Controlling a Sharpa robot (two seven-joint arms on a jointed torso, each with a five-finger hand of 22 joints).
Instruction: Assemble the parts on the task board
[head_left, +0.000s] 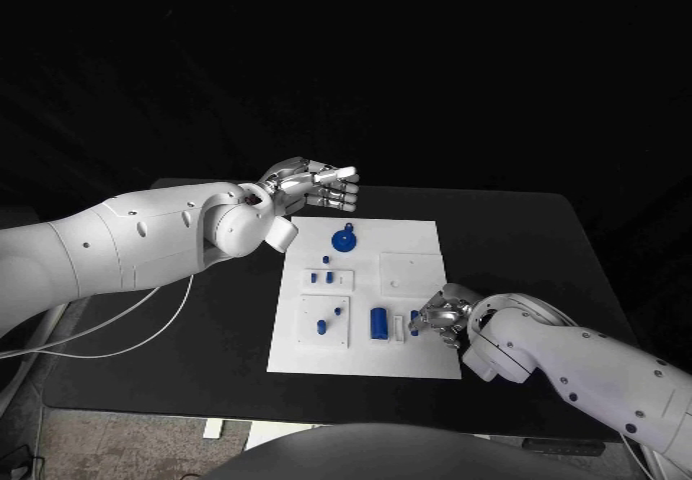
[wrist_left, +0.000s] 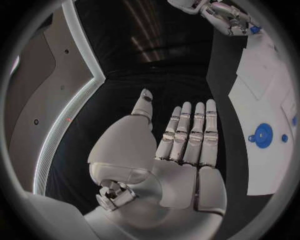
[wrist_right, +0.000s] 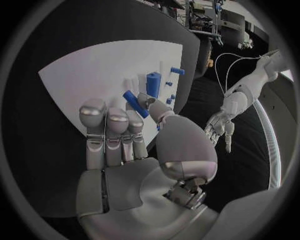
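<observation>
Both arms are clad in smooth white shells — the left arm (head_left: 130, 245) thick and rounded, dotted with small dark screw holes, with a thin white cable (head_left: 137, 320) looping under it. The right arm (head_left: 584, 370) has the same glossy white casing. Each ends in a silver metallic hand — left hand (head_left: 310, 187), right hand (head_left: 444, 315) — with segmented fingers, rounded pale palm covers and exposed mechanical parts at the wrist.

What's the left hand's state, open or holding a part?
Open. The left hand hovers off the task board's far left corner with its fingers straight and nothing in the palm.
</observation>
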